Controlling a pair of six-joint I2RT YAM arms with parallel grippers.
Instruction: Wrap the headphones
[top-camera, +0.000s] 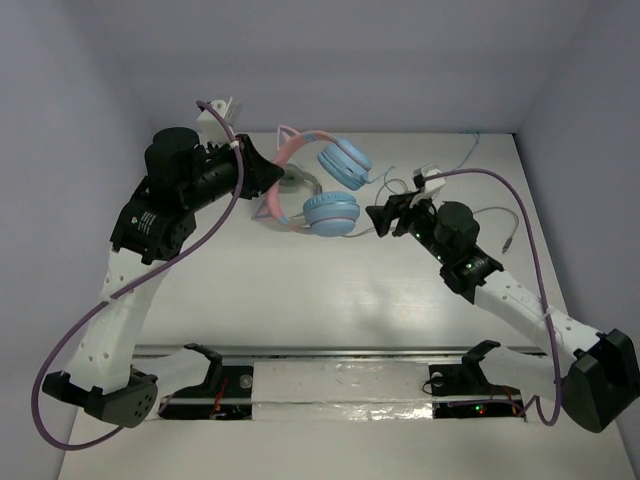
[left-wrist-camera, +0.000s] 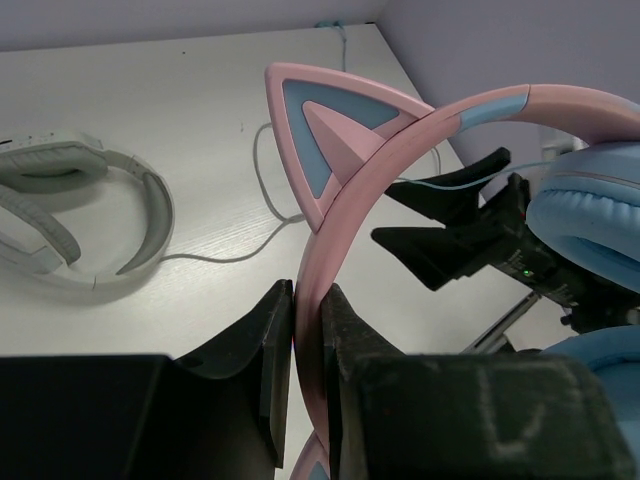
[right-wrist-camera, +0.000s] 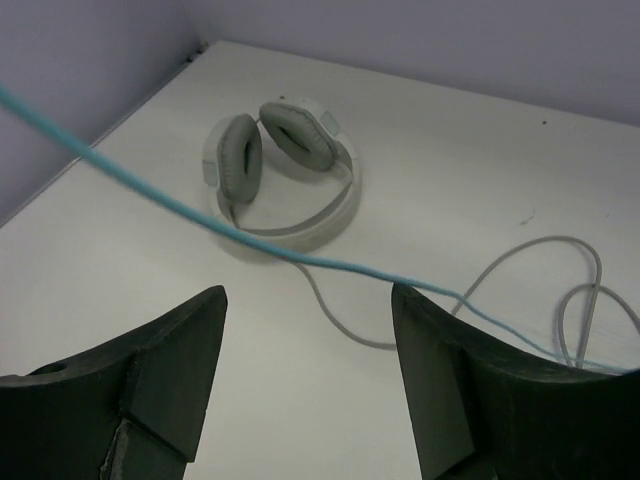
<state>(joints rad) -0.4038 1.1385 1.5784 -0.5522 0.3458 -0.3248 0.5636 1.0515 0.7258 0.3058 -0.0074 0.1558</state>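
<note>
The headphones (top-camera: 330, 212) have a pink headband with cat ears and light-blue ear cups, and are held up at the table's back middle. My left gripper (top-camera: 266, 172) is shut on the pink headband (left-wrist-camera: 345, 195) just below a cat ear (left-wrist-camera: 325, 135). My right gripper (top-camera: 383, 218) is open beside the lower ear cup. In the right wrist view the thin light-blue cable (right-wrist-camera: 300, 258) runs taut across just ahead of my open right gripper (right-wrist-camera: 308, 292), touching its right fingertip (right-wrist-camera: 405, 295). My left gripper (left-wrist-camera: 308, 290) clamps the band edge-on.
A grey-white headset (right-wrist-camera: 285, 170) lies on the table under the held headphones; it also shows in the left wrist view (left-wrist-camera: 80, 215). Its grey cable (right-wrist-camera: 560, 260) loops to the right. Walls close the back and sides.
</note>
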